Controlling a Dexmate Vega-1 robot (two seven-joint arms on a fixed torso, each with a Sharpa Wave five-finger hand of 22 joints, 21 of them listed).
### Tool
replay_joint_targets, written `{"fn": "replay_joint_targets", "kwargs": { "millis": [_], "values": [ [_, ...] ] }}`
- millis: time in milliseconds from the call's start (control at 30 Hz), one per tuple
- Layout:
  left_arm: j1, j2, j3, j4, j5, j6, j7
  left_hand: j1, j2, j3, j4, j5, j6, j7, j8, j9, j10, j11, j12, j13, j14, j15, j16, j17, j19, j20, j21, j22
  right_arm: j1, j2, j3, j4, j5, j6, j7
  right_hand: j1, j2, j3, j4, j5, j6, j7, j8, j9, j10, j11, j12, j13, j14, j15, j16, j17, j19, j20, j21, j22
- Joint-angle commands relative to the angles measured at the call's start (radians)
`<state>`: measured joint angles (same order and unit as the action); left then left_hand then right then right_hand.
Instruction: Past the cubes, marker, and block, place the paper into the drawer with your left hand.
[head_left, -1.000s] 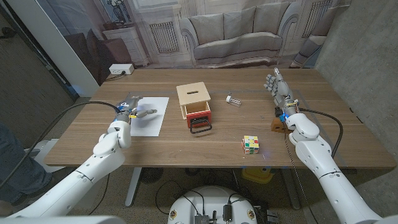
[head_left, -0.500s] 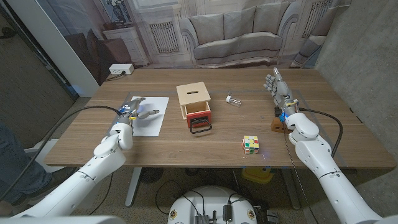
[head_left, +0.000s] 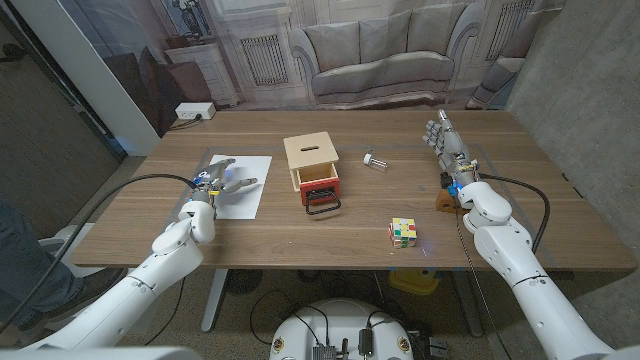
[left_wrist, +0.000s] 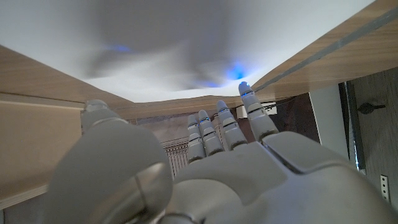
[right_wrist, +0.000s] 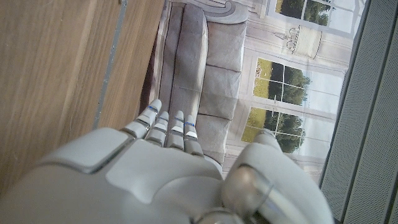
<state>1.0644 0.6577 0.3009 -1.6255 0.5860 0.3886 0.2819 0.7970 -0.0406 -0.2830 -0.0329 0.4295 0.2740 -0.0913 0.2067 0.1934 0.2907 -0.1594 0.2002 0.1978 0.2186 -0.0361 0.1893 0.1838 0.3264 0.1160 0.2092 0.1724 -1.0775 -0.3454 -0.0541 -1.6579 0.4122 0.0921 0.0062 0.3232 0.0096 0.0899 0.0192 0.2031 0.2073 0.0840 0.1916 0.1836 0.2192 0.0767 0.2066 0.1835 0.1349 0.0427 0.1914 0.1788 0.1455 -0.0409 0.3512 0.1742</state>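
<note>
The white paper (head_left: 243, 187) lies on the table left of a wooden box (head_left: 311, 152) whose red drawer (head_left: 319, 184) is pulled out toward me. My left hand (head_left: 221, 177) hovers over the paper's left part with its fingers spread, gripping nothing. In the left wrist view, the fingers (left_wrist: 217, 130) reach out in front of the white sheet (left_wrist: 186, 43). My right hand (head_left: 448, 139) stands upright at the far right, fingers extended and empty. A colourful cube (head_left: 403, 232), a small marker (head_left: 377, 160) and a wooden block (head_left: 445, 201) lie right of the box.
The drawer's black wire handle (head_left: 322, 208) sticks out toward the near edge. A cable runs off the left table edge (head_left: 140, 180). Bare wood (right_wrist: 50, 74) lies beside my right hand (right_wrist: 174, 174).
My left hand has turned a little over the paper and the wrist has shifted slightly. The paper and my right hand have stayed in place.
</note>
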Motion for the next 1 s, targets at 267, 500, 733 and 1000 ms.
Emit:
{"fn": "replay_joint_targets", "kwargs": {
  "millis": [267,500,733,1000],
  "values": [
    [-0.018,-0.002,0.036,0.030,0.026,0.023,0.014,0.018,0.003,-0.001,-0.007,0.013,0.024,-0.003,0.009,0.001,0.015,-0.006,0.011,0.002,0.016,-0.079,0.007,0.005,0.015,0.003,0.000,0.003,0.002,0.005,-0.002,0.004,-0.002,0.001,-0.002,-0.001,0.005,-0.004,0.001,0.000,0.007,-0.005,0.002,0.004,0.001,0.000,0.005,0.003,0.005,-0.001,-0.002,0.005,0.010,0.000,-0.007,0.006],
    [-0.021,-0.004,0.049,0.034,0.047,0.035,0.019,0.060,0.028,0.015,-0.021,0.020,0.038,-0.012,0.012,0.001,0.029,-0.009,0.014,0.002,0.031,-0.090,0.012,0.004,0.032,0.002,0.003,0.004,0.005,0.006,-0.003,0.007,0.001,-0.001,0.001,-0.001,0.005,-0.004,0.001,0.000,0.007,-0.005,0.002,0.004,0.001,-0.001,0.005,0.003,0.006,-0.001,-0.001,0.005,0.011,0.001,-0.009,0.006],
    [-0.023,-0.009,0.055,0.034,0.060,0.046,0.024,0.197,0.094,0.066,-0.071,0.018,0.051,-0.009,0.011,0.002,0.047,-0.006,0.015,0.003,0.055,-0.091,0.014,0.004,0.097,0.003,0.013,0.004,0.005,0.006,-0.003,0.011,0.001,0.003,0.006,-0.002,0.006,-0.005,0.001,0.000,0.007,-0.006,0.002,0.004,0.001,-0.002,0.005,0.003,0.005,-0.001,-0.002,0.005,0.011,0.001,-0.012,0.006],
    [-0.026,-0.015,0.057,0.024,0.070,0.064,0.019,0.320,0.152,0.114,-0.111,-0.019,0.048,0.012,0.007,0.005,0.051,0.011,0.012,0.005,0.073,-0.080,0.014,0.007,0.180,0.013,0.026,0.003,0.001,0.009,0.000,0.010,0.004,0.005,0.003,-0.002,0.006,-0.006,0.001,0.000,0.006,-0.006,0.001,0.004,0.001,-0.002,0.005,0.003,0.005,0.000,-0.002,0.005,0.012,0.002,-0.014,0.006]
  ]
}}
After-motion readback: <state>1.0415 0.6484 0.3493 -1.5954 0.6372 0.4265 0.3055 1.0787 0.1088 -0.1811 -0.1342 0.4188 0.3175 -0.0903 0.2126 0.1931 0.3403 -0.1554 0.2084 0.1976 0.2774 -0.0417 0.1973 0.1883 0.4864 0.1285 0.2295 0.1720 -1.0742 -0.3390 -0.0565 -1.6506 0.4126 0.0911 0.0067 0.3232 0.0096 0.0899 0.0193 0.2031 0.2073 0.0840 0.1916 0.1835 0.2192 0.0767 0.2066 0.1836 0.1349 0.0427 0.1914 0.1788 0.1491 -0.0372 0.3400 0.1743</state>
